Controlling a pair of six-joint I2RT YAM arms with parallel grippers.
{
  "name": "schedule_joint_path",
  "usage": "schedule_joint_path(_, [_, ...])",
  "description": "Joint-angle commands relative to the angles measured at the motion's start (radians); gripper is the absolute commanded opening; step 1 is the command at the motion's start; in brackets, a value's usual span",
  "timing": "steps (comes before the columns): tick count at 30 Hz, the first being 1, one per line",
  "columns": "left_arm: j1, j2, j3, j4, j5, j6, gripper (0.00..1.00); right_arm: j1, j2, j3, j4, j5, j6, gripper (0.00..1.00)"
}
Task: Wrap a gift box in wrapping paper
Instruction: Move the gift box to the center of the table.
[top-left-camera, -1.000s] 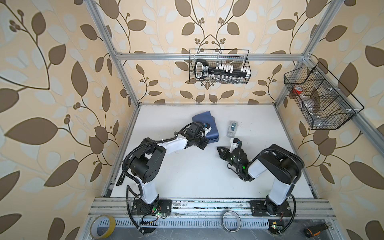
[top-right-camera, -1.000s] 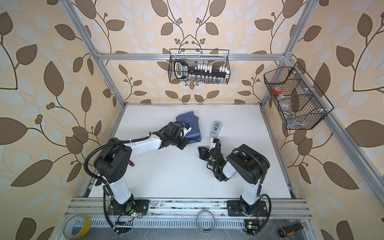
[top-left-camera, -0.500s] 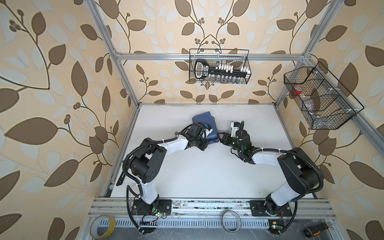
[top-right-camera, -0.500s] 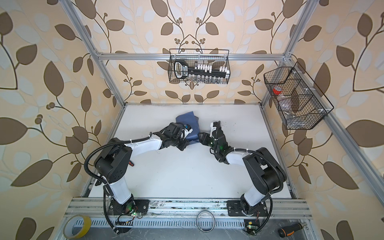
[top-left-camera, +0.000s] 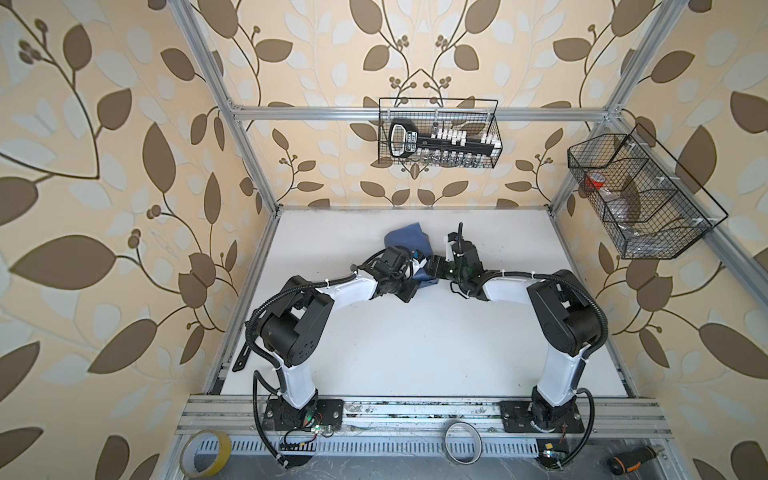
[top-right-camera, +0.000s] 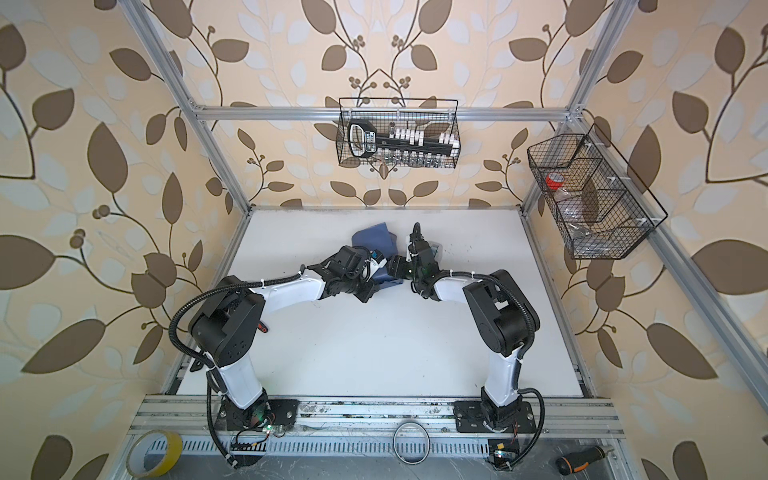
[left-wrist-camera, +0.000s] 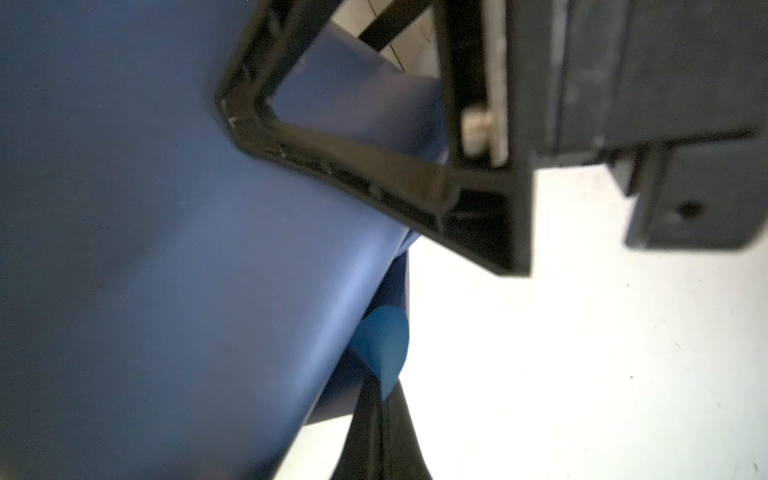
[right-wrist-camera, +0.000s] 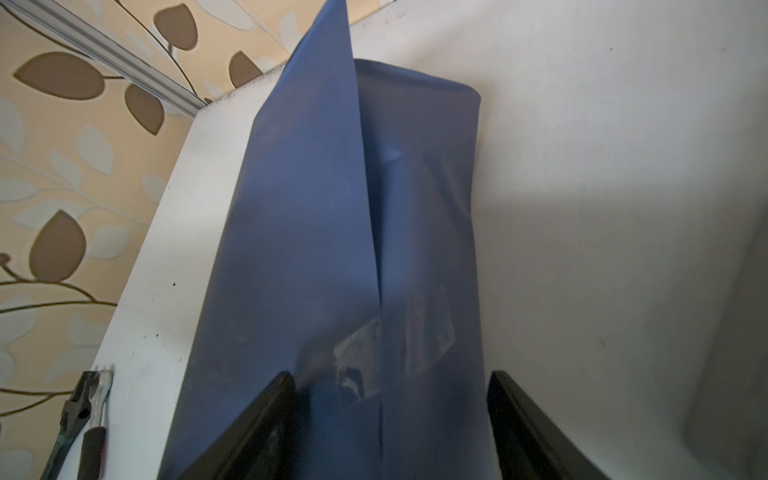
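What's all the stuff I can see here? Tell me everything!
wrapping paper: one, dark blue, folded bundle at table's far middle
clear tape: patches, shiny, on the paper
table: one, white, under everything
back basket: one, black wire, back wall, holds black-and-white tools
side basket: one, black wire, right wall, red roll inside
yellow tape roll: one, front left
clear ring: one, front middle
screwdriver: one, black-orange, front right
pliers: one, dark, table's left edge
gift box: none seen
left gripper: one, black, shut on the paper
right gripper: one, black, open, straddling the paper
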Motion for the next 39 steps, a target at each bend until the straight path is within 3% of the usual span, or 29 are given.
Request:
schedule_joint_path(1, [-0.010, -0.021, -0.001, 0.022, 0.050, 0.017, 0.00, -0.004, 0.015, -0.035, -0.084, 0.021, -0.031, 0.68])
schedule_joint_path(20, [-0.092, -0.167, -0.139, 0.079, -0.032, 0.003, 0.00, 0.114, -0.189, -0.392, -0.031, 0.127, 0.037, 0.63])
schedule_joint_path(39, [-0.097, -0.193, -0.222, 0.185, -0.151, 0.020, 0.00, 0.105, -0.196, -0.362, -0.036, 0.056, -0.026, 0.63])
